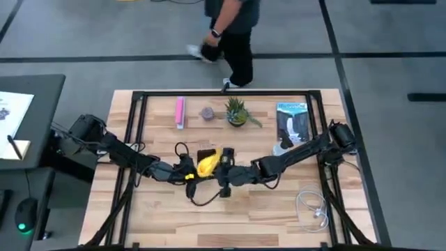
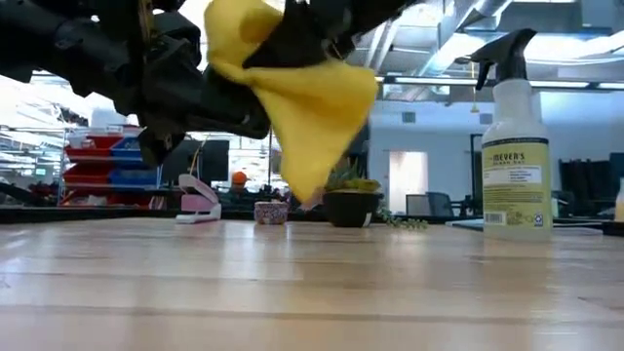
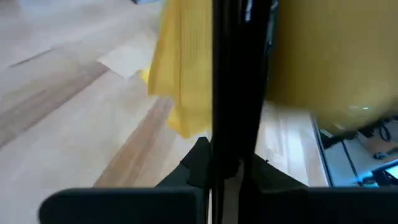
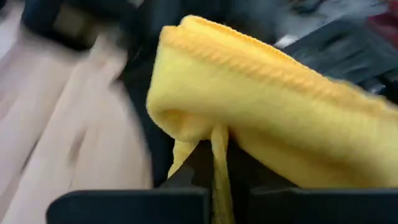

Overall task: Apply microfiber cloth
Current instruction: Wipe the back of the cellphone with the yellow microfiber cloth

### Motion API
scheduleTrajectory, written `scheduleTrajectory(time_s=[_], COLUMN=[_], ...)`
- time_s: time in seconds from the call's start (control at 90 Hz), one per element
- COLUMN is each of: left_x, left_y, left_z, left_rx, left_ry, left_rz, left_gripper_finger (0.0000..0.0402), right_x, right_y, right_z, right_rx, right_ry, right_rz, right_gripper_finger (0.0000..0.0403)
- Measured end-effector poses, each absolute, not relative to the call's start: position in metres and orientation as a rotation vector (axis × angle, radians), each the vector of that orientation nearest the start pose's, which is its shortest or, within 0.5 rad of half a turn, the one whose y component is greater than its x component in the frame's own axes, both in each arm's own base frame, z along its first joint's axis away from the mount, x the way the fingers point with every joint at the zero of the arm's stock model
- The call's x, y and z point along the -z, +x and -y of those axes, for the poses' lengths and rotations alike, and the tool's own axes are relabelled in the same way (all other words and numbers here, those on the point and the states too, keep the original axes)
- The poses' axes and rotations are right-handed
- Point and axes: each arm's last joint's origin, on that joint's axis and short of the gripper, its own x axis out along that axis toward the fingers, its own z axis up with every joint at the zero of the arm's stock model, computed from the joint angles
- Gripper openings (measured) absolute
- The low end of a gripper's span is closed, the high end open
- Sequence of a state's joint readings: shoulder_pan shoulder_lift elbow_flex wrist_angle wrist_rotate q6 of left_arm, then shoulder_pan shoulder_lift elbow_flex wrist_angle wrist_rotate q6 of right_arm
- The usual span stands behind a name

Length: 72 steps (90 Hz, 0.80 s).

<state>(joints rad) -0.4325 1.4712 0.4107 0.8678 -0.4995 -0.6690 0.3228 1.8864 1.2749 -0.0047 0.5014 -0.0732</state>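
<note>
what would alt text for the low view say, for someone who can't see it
A bright yellow cloth hangs in the air above a wooden table, held up among dark robot arms at the top of the picture. Behind it on the table stand a spray bottle, a small potted plant, a pink bar and a small pot.

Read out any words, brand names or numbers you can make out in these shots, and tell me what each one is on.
"MEYER'S" on the pale label of the spray bottle, low view.
The smaller print below it on that label is too small to read.
The blue packet by the table's far edge, high view: print too blurred to read.
The microfiber cloth, pink bar and plant pot carry no text.
</note>
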Motion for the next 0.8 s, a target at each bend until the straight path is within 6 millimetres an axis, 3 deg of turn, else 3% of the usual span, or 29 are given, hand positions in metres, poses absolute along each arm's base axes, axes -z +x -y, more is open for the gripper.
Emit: scheduleTrajectory(time_s=[0.3,0.478,0.6,0.8], left_x=[-0.155,-0.153,-0.166,-0.202], left_y=[0.237,0.236,0.233,0.223], left_z=[0.093,0.092,0.091,0.086], left_rx=[-0.200,-0.222,-0.222,-0.292], left_ry=[-0.615,-0.622,-0.615,-0.508], left_rz=[-0.204,-0.222,-0.226,-0.272], left_gripper_finger=[0.0011,0.0011,0.0011,0.0011], right_x=[-0.190,-0.184,-0.171,-0.178], right_y=[0.369,0.376,0.386,0.384], right_z=[-0.119,-0.131,-0.134,-0.123], right_rx=[0.333,0.139,0.091,0.505], right_ry=[-0.343,-0.214,-0.241,-0.410], right_rz=[-0.825,-0.816,-0.785,-0.678], right_gripper_finger=[0.0000,0.0000,0.0000,0.0000])
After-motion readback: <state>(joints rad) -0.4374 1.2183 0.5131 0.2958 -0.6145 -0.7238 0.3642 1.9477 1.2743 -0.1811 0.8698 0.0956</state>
